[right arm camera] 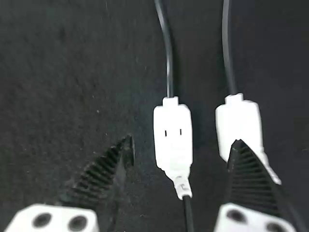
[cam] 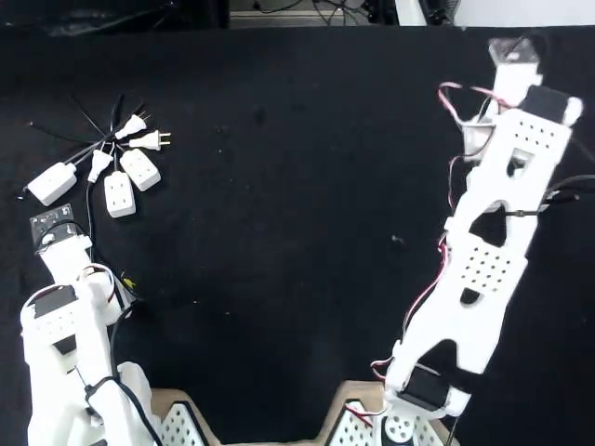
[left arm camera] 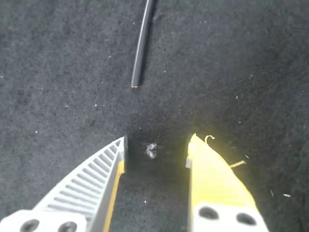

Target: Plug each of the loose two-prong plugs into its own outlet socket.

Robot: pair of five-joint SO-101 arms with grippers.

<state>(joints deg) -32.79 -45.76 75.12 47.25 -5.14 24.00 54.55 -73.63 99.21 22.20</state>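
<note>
Three loose white two-prong plugs (cam: 135, 124) (cam: 150, 141) (cam: 100, 164) lie at the table's far left, their black cables fanning out. Beside them lie white outlet sockets (cam: 139, 169) (cam: 119, 193) (cam: 53, 183). The left arm (cam: 60, 316) sits just in front of this cluster. My left gripper (left arm camera: 155, 150) is open over bare cloth, with a cut black cable end (left arm camera: 137, 58) ahead of it. The right arm (cam: 502, 214) stretches to the far right corner. My right gripper (right arm camera: 181, 144) is open around a white socket (right arm camera: 174, 135) with two slots. A second white socket (right arm camera: 239, 126) lies partly behind one finger.
Black cloth (cam: 297, 186) covers the table. Black cables (right arm camera: 167, 53) run from both sockets in the right wrist view, and another cable (right arm camera: 187, 212) leaves the slotted socket's near end. Red and white wires (cam: 460, 93) hang along the right arm.
</note>
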